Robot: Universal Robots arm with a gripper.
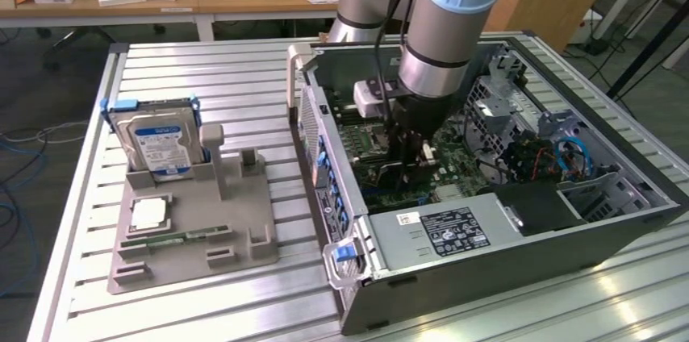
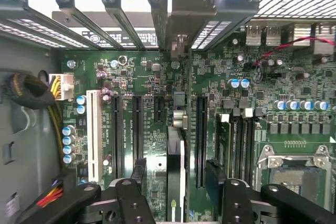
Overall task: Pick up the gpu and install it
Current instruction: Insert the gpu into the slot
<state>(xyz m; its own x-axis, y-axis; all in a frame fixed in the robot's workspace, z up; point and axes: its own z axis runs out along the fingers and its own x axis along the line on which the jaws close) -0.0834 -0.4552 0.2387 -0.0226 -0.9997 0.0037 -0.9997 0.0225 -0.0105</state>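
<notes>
While the fingers point(image 2: 218, 174) stand spread apart and pinch nothing, the gpu point(image 2: 176, 169) sits edge-on in the gap between them, upright in a slot of the green motherboard point(image 2: 152, 85), with clear space showing between the card and each finger. In the wrist view the card runs away from the fingers toward the rear wall of the case, where its silver bracket point(image 2: 181, 45) meets the row of expansion openings. On either side of the card lie the long black slots, and further out on one side a white slot point(image 2: 94, 129); beyond that, at the edge of the board, a bundle of yellow and black cables point(image 2: 37, 95) ends at a white connector. On the other side of the fingers the empty processor socket point(image 2: 294, 174) sits in its metal frame. In the exterior view the gripper point(image 1: 411, 160) hangs straight down from the arm point(image 1: 447, 23) into the open computer case point(image 1: 473, 277), which lies on its side on the slatted metal bench point(image 1: 205, 76). Well apart from the fingers, toward the exterior view's left, a grey holder point(image 1: 194, 233) rests on the bench with a hard drive point(image 1: 158, 142) standing upright in it.
</notes>
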